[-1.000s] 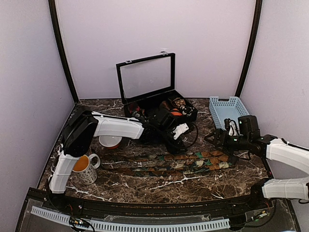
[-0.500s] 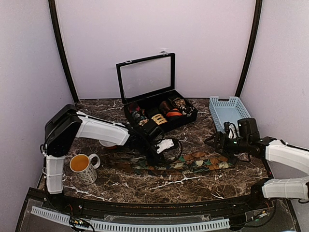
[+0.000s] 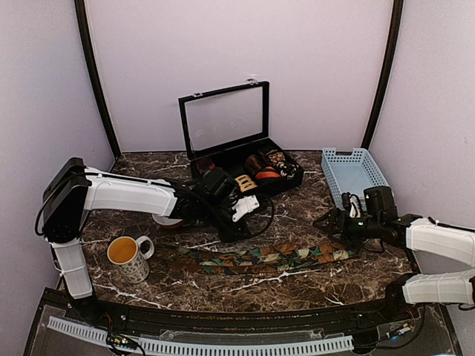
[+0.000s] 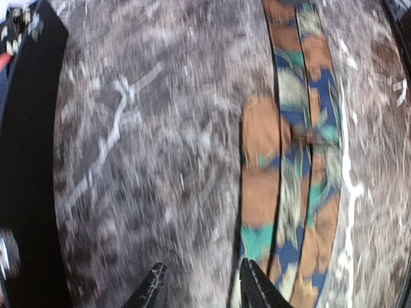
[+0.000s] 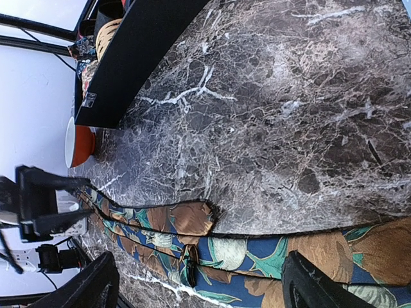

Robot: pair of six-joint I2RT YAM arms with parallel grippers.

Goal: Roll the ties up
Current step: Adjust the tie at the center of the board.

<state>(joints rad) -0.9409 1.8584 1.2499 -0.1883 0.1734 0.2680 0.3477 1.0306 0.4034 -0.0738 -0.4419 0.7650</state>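
With the ties (image 3: 260,259) lying flat across the lower centre of the overhead frame, and the left gripper (image 4: 202,290) and right gripper (image 5: 202,285) both spread and empty, I should pinch one tie end squarely, then roll it tight and even.

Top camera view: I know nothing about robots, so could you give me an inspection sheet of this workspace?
Surface: dark marble-look table.
Job's things: ties lying flat, unrolled, along the front.
Clutter: open black case holding fabric coils; blue basket; mug; bowl half hidden by the left arm.
Grippers: left gripper open, holding nothing, beside the ties; right gripper open wide over the ties' end.
Cables: black cable looping at the left wrist.
Surroundings: plain pale walls.
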